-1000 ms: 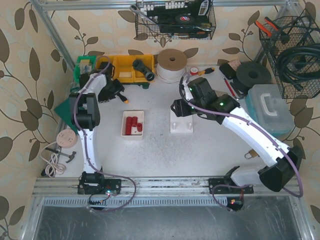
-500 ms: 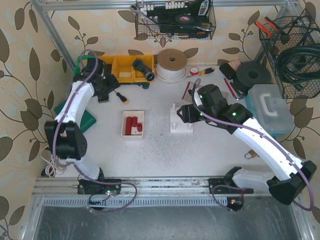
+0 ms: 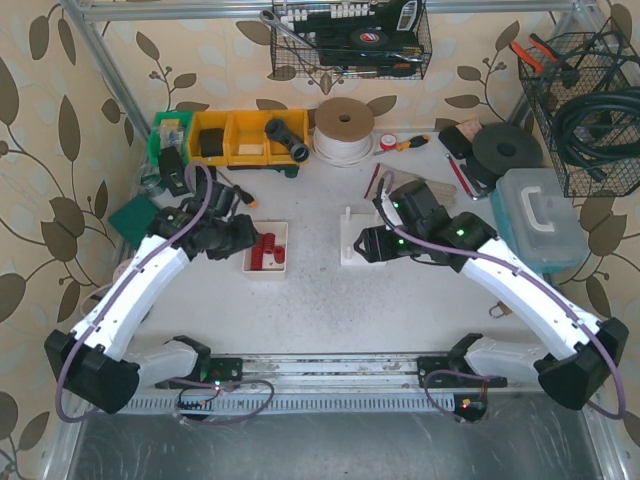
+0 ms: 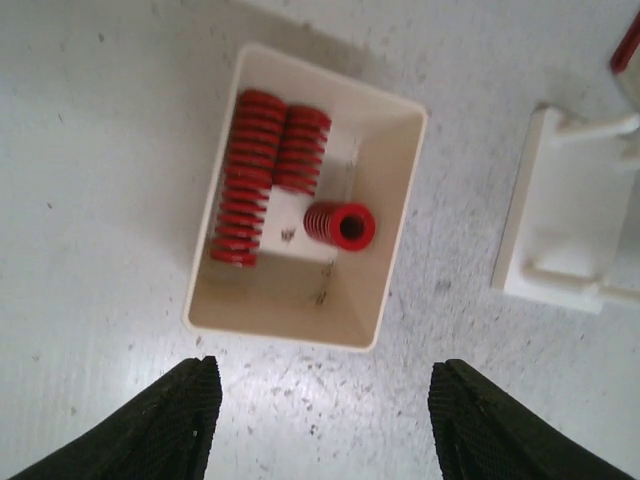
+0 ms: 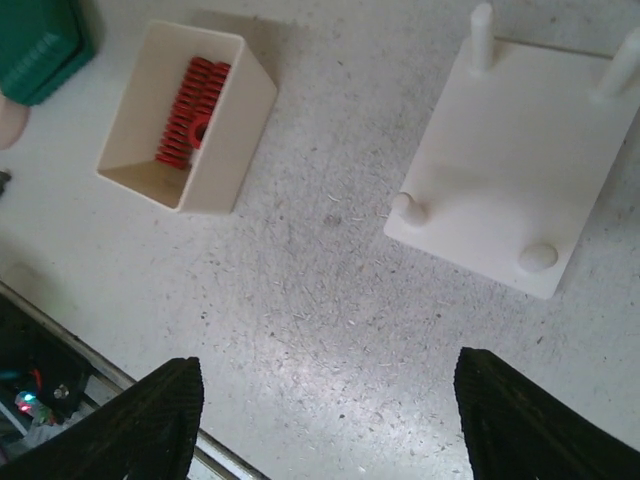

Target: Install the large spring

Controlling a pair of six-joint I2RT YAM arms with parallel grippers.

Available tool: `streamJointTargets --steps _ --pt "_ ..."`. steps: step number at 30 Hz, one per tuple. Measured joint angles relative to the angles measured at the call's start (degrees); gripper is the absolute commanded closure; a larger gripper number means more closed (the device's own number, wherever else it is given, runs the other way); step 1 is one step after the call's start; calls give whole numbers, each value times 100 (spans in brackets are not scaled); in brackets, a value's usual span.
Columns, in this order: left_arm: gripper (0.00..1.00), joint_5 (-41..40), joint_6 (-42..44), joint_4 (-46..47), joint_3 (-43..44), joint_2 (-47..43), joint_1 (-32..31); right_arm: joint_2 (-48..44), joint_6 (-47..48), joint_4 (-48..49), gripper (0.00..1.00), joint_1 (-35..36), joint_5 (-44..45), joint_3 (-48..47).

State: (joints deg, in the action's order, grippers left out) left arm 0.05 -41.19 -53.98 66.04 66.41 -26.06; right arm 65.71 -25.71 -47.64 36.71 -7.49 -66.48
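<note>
A white tray (image 3: 264, 271) holds three red springs. In the left wrist view the long, large spring (image 4: 245, 175) lies along the left wall of the tray (image 4: 290, 325), a shorter one (image 4: 303, 148) lies beside it, and a small one (image 4: 340, 225) shows end-on. The white peg base (image 3: 360, 256) stands to the tray's right, with bare pegs (image 5: 482, 30). My left gripper (image 3: 236, 238) hovers open and empty just left of the tray (image 4: 325, 420). My right gripper (image 3: 367, 244) is open and empty above the base's near edge (image 5: 325, 420); that view also shows the tray (image 5: 225, 150) and base (image 5: 510, 160).
Yellow bins (image 3: 240, 135), a black part (image 3: 287, 140) and a tape roll (image 3: 343, 125) line the back. A green box (image 3: 130, 215) lies at the left, a screwdriver (image 3: 243, 195) behind the tray. A black disc (image 3: 510, 150) and a clear case (image 3: 540, 215) stand at the right.
My left arm has swung from the back-left bins forward to the tray's left side. My right gripper has shifted slightly nearer and lower over the peg base.
</note>
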Motion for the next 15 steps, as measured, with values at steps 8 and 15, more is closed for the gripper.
streamJointTargets --steps 8,15 --pt "50 -2 -20 -46 -68 890 -402 219 -68 -17 27 -22 326 138" --pt "55 17 409 52 511 2337 -407 533 -57 68 27 -284 315 61"
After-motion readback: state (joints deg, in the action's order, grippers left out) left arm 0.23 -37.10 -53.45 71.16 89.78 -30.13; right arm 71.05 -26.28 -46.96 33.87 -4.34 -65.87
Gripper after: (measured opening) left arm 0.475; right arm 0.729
